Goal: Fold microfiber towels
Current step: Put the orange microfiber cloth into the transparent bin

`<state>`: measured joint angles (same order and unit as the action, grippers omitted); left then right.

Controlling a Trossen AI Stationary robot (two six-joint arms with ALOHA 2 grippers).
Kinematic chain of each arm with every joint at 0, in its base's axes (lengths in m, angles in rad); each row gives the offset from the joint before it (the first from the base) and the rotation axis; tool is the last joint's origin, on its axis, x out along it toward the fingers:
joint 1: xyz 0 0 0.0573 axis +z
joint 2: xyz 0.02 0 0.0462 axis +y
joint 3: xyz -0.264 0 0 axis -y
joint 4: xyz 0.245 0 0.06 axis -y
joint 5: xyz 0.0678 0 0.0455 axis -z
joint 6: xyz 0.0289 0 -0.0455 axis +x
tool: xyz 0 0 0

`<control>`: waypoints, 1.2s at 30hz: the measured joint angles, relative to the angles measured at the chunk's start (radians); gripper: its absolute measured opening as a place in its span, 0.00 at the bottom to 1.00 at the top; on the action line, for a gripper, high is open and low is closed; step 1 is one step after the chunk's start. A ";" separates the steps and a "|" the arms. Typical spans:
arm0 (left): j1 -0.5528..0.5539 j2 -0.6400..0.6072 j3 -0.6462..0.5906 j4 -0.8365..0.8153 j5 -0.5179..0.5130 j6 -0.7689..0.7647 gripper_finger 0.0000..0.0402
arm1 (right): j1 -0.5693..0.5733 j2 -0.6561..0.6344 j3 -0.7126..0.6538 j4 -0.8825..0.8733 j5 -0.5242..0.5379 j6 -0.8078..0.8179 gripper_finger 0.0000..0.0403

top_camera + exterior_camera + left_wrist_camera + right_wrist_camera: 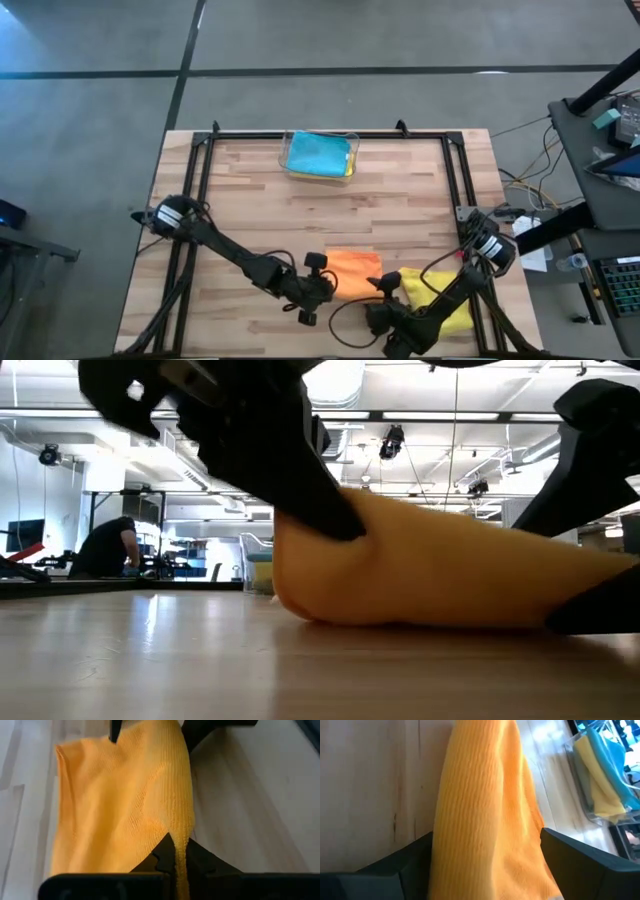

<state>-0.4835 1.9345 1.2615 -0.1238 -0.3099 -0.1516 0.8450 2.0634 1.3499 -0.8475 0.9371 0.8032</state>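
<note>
So the table is a big wooden slab, and most of the action is crammed along its near edge. As far as I can tell the job is somewhere in the middle, definitely not wrapped up.

At the middle of the far edge sits a clear plastic bin with a light blue towel on top and a bit of yellow peeking out at the side. The right wrist view shows a yellow cloth tucked under the blue one in there. Whether those are neatly folded I can't really say from here.

Over by the near right corner there's a yellow towel lying bunched under the right arm, looks like it's waiting its turn.

The one being worked on is the orange towel, near the middle of the near edge. It's humped up off the wood in the low view, so I'd call the fold half made at best.

The left gripper sits at the orange towel's left edge with its jaws clamped tight on a pinch of the fabric, clear as day in its own wrist view. The right gripper is at the towel's right edge, jaws spread wide with the cloth running between them, not squeezing it.

No pale green cloth anywhere I can see.
</note>
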 joint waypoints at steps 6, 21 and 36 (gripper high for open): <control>-0.003 -0.042 -0.007 -0.011 0.005 0.003 0.00 | 0.024 0.016 -0.027 0.001 0.014 0.052 0.74; -0.010 -0.070 -0.007 -0.043 0.044 0.010 0.00 | 0.043 0.023 -0.121 0.026 0.089 0.149 0.70; -0.010 -0.074 -0.003 -0.043 0.059 0.028 0.00 | 0.043 0.023 -0.287 0.382 0.133 -0.057 0.55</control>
<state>-0.4931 1.8601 1.2580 -0.1665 -0.2512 -0.1233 0.8879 2.0861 1.0634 -0.4656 1.0699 0.7466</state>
